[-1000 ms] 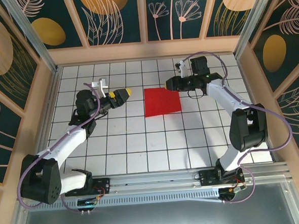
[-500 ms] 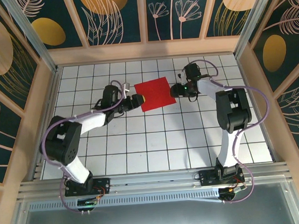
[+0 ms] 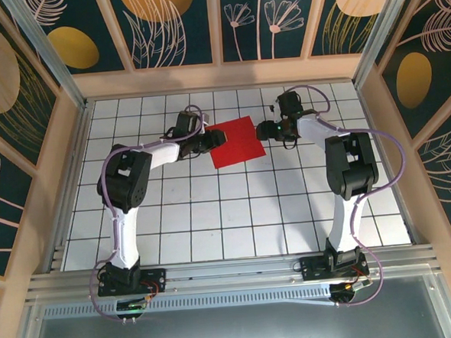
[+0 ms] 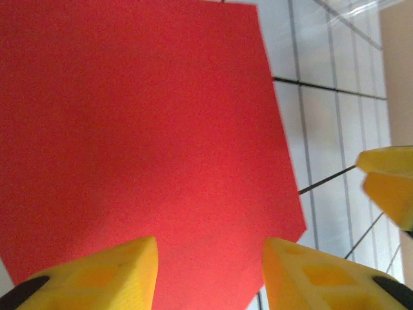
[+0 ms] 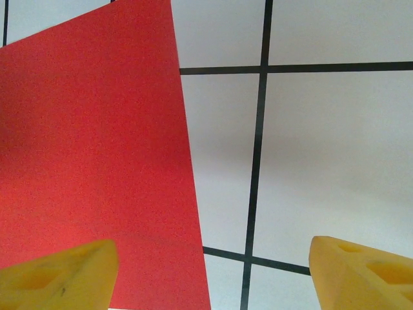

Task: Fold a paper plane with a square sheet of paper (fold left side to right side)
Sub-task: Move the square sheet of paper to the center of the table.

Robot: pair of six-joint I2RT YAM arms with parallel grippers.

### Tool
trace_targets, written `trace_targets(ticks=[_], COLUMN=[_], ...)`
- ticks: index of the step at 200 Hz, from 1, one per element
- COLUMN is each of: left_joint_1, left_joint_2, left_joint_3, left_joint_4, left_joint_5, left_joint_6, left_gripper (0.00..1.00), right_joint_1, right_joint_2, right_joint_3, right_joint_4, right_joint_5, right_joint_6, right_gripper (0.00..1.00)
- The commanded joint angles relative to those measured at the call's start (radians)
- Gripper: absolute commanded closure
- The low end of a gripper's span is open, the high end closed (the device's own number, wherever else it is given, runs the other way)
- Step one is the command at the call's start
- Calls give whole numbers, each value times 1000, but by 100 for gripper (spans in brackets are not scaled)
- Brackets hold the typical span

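The square sheet of paper (image 3: 239, 143) lies flat on the white grid table, bright red and slightly turned. My left gripper (image 3: 219, 137) is low at its left edge. In the left wrist view the sheet (image 4: 142, 129) spreads under the left gripper (image 4: 210, 278), whose yellow fingers (image 4: 97, 278) stand apart, open. My right gripper (image 3: 260, 130) is at the sheet's right edge, open wide. In the right wrist view the right gripper (image 5: 213, 274) straddles the sheet's (image 5: 90, 148) edge, one finger (image 5: 58, 274) over the red, the other over bare tile.
The white tiled table (image 3: 212, 208) is boxed in by wooden walls (image 3: 220, 76) at the back and both sides. A metal rail (image 3: 232, 272) runs along the near edge by the arm bases. The right gripper's yellow finger (image 4: 390, 184) shows beyond the sheet in the left wrist view.
The left arm has swung right and forward to the sheet's left edge, and its jaws have narrowed. The right gripper has come down at the right edge and opened wider. The sheet shifted slightly.
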Motion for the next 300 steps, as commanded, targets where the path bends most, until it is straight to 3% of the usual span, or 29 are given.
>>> trace_targets(ticks=[1,49,75,120,176,219,253,300], left_joint_1=[-10,-28,-38,-69,-96,-96,-96,-99], left_joint_2=[38,31,-5,-91,-162,-222,-274,-269], left_joint_3=[30,-38,-108,-230,-324,-300,-312,-407], left_joint_4=[-121,-169,-176,-169,-110,-70,-73,-44], left_joint_5=[-30,-22,3,9,-1,11,-22,7], left_joint_6=[41,90,110,141,110,71,37,3], left_gripper=[55,60,62,63,63,60,63,75], right_joint_1=[7,7,13,64,144,152,154,167], right_joint_2=[-43,-43,-25,32,121,162,174,177], right_joint_3=[34,51,69,129,162,162,154,130], right_joint_4=[-20,-41,-59,-116,-126,-116,-129,-150], right_joint_5=[34,35,-23,-11,28,40,41,49], right_joint_6=[16,11,-23,-62,-53,-46,-52,-55], right_gripper=[19,15,16,18,16,16,17,18])
